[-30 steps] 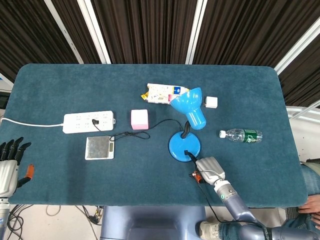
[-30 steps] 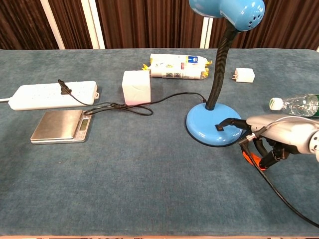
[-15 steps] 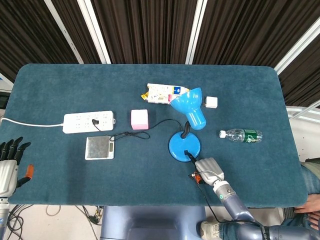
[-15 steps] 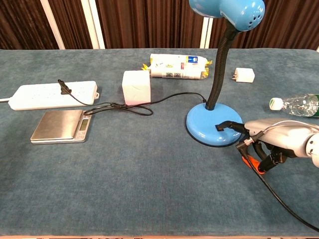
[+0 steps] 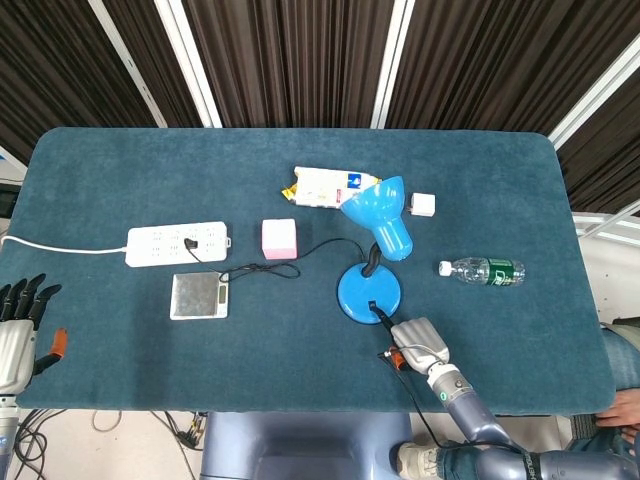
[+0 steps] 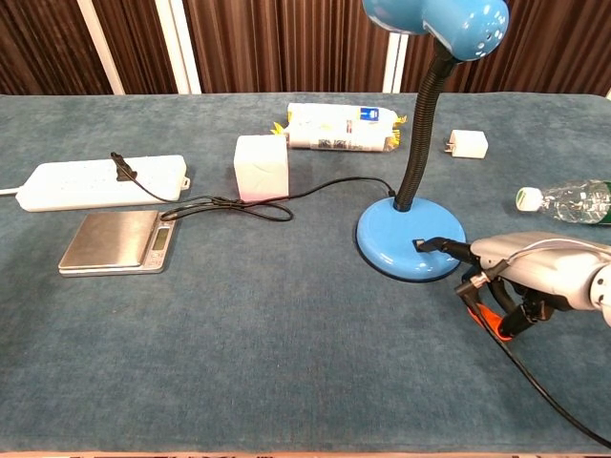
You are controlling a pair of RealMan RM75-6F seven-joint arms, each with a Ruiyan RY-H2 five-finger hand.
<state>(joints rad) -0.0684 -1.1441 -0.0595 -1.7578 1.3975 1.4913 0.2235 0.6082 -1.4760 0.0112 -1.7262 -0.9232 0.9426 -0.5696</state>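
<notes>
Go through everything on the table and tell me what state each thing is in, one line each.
Desk lamp: upright, plugged into the strip.
Power strip: one black plug in.
Scale: flat, nothing on it.
Water bottle: lying down, cap on.
Snack packet: lying flat.
Pink cube: standing by the lamp's cord.
White charger: unplugged.
Right hand: fingertip on the lamp base switch.
Left hand: open, above the table's left end.

Silver right hand point(image 6: 535, 277), black fingers point(image 6: 441, 245).

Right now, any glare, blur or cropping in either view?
Head view: sharp and evenly lit, with the left hand cut by the frame edge. Chest view: sharp, soft shadows under the lamp base; the lamp shade is cropped at the top and the right hand runs off the edge.
</notes>
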